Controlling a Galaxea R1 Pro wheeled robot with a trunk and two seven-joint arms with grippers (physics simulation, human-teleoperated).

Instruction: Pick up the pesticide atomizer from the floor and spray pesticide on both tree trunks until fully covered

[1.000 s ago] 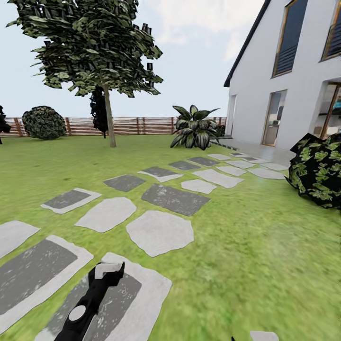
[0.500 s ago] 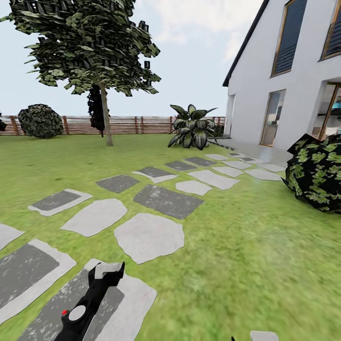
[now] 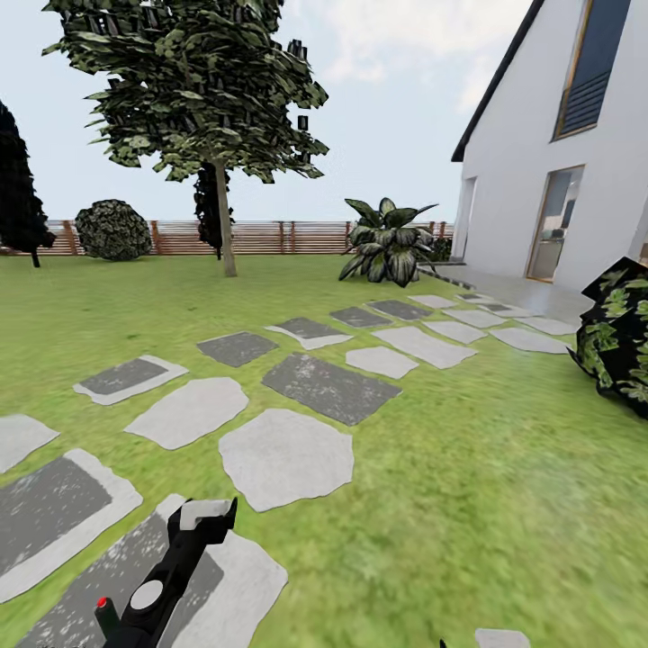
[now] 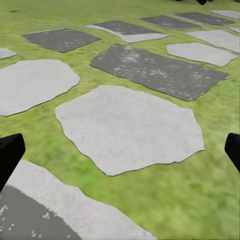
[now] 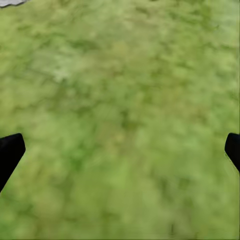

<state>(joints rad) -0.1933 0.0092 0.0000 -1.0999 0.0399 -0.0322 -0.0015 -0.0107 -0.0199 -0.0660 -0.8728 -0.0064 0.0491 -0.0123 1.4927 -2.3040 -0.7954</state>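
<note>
The pesticide atomizer is in view at the lower left, beside my left arm. One tree (image 3: 193, 85) with a blocky green canopy stands far across the lawn, its thin-looking grey-brown trunk (image 3: 227, 236) in front of the slat fence (image 3: 270, 238). My left gripper (image 3: 207, 511) hangs low over a stepping stone, open and empty; in the left wrist view its fingertips (image 4: 10, 152) sit wide apart over a pale stone (image 4: 130, 127). My right gripper (image 5: 120, 152) is open too, with blurry green grass (image 5: 120, 100) below it and nothing between the fingers.
Grey and white stepping stones (image 3: 328, 387) run from the near left toward the white house (image 3: 558, 180). A dark cypress (image 3: 18, 189), a round bush (image 3: 112, 229), a broad-leaved plant (image 3: 391, 245) and a leafy bush (image 3: 623, 337) edge the lawn. The dark green pesticide atomizer with a red top (image 3: 103, 610) is beside my left arm.
The whole head view has swung, shifting the scene to the right; the cypress has come in at the left edge and the house has slid right. Both arms hold the same pose.
</note>
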